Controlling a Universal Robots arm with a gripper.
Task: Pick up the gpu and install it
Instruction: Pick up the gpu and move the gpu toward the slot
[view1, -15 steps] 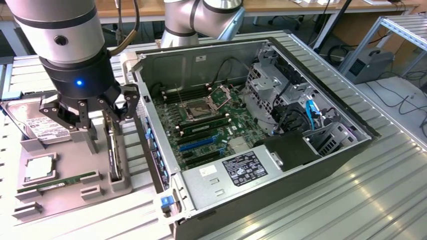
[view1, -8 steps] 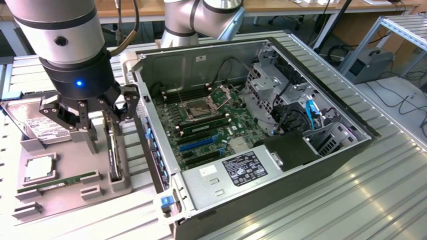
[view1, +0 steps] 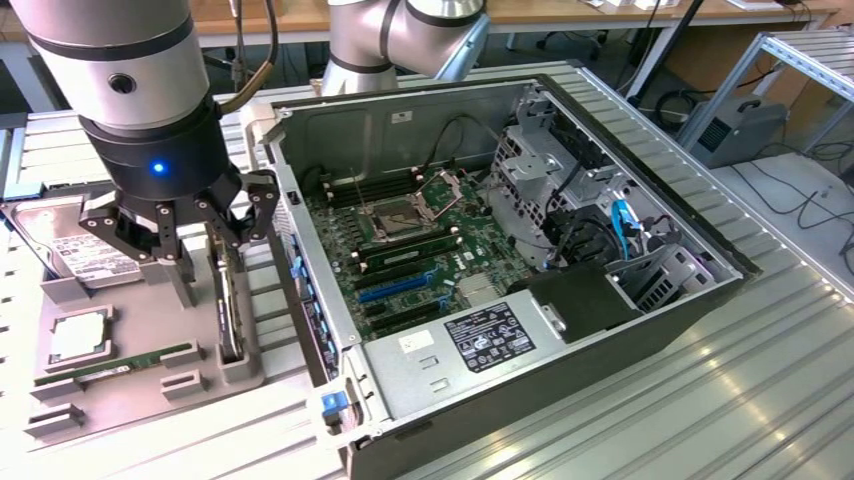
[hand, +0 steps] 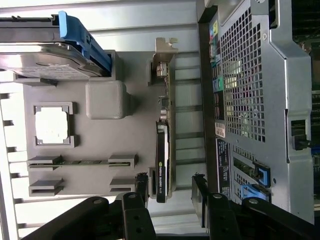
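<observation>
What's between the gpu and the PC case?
Nothing but a bare strip of the slatted metal table. The wrist view shows it running between the gpu, standing on edge, and the PC case.

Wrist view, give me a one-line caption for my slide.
Open gripper lined up over the gpu, standing on edge in the gray parts tray beside the computer case.

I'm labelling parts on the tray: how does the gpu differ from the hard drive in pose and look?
The gpu stands on its thin edge; the hard drive shows its broad face upward. The gpu is dark with a silver end bracket; the hard drive is silver with a white label. The gpu sits beside the computer case, the hard drive farther from it. Both rest on the gray tray.
</observation>
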